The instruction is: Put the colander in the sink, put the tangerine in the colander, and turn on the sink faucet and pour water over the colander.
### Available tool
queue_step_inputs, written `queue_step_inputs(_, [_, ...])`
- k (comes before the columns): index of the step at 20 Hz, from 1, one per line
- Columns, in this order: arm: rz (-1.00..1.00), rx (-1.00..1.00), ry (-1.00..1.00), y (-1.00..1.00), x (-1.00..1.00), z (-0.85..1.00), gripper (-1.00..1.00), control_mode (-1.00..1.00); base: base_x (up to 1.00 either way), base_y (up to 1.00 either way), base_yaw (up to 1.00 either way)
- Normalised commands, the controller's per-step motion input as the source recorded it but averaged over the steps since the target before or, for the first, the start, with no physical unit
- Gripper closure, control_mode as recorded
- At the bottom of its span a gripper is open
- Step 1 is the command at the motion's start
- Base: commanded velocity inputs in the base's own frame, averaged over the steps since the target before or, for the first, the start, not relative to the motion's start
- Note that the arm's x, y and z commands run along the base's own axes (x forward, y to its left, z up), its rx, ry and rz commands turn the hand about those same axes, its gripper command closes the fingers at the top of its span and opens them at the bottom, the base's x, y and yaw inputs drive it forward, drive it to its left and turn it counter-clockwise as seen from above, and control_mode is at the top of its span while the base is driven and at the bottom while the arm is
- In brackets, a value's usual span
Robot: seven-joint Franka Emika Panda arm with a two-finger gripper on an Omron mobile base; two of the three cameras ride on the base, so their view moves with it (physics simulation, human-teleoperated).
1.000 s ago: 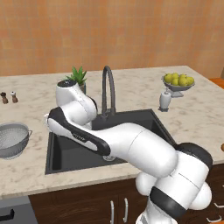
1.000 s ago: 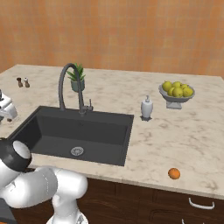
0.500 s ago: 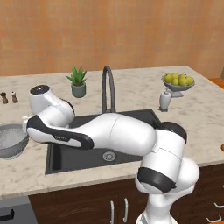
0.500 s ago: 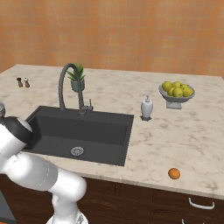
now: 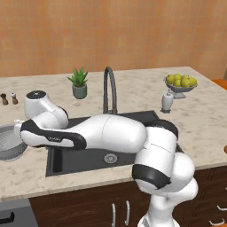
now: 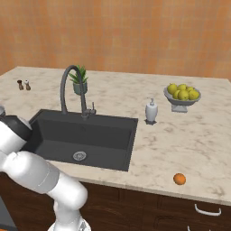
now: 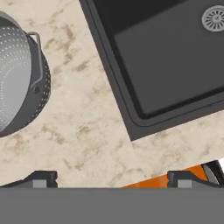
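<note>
The colander [image 5: 9, 142] sits upright on the counter, left of the sink [image 5: 71, 159]; in the hand view the colander [image 7: 17, 81] lies at the left with one handle facing the sink's corner [image 7: 144, 83]. My gripper [image 7: 112, 180] hovers open above the bare counter between colander and sink, with nothing between its fingertips [image 7: 41, 178]. The arm stretches left across the basin. The tangerine [image 6: 179, 179] rests near the counter's front edge, far right of the sink [image 6: 85, 135]. Behind the basin stands the faucet [image 6: 67, 85], with no water running.
A potted plant [image 6: 80, 81] stands behind the faucet. A soap dispenser [image 6: 151, 112] and a footed bowl of yellow-green fruits [image 6: 182, 95] are right of the sink. Salt and pepper shakers [image 6: 23, 84] stand at the far left back.
The arm has swung left from over the sink to the counter beside the colander. The colander and the tangerine have not moved.
</note>
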Motion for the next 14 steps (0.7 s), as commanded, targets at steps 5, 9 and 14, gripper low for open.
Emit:
queue_step_inputs(5, [-0.04, 0.09, 0.00, 0.38, 0.18, -0.36, -1.00, -1.00, 0.00, 0.00, 0.00])
queue_step_inputs(9, [-0.10, 0.00, 0.00, 0.58, 0.41, -0.14, -1.00, -1.00, 0.00, 0.00, 0.00])
queue_step_inputs(14, [-0.06, 0.01, -0.12, 0.43, 0.14, 0.14, -1.00, -1.00, 0.00, 0.00, 0.00])
